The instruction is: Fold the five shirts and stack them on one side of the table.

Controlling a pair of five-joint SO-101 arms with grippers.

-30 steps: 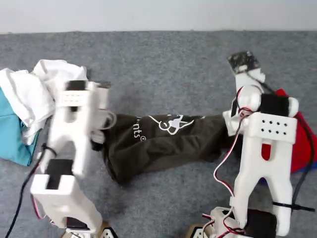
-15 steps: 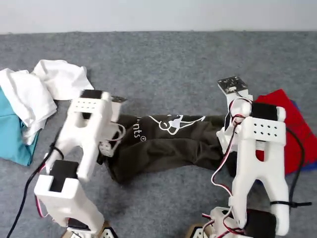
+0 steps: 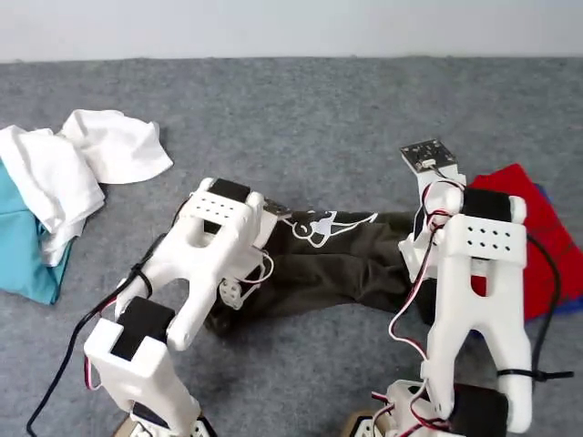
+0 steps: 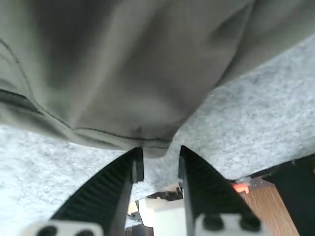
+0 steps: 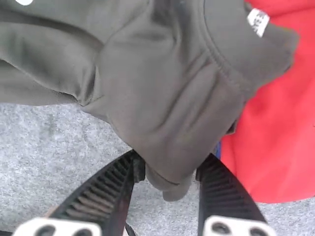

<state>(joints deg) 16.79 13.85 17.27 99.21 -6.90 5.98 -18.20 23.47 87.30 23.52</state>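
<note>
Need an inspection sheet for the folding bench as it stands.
Surface: grey mat.
Job's things: dark shirt mid-table; white cloth and teal shirt at left; red shirt at right, partly under the dark shirt.
Clutter: nothing seen.
Grippers: left gripper and right gripper each part open at a dark shirt edge.
Cables: red and white wires on right arm; black cable by left arm.
Surroundings: pale wall behind.
</note>
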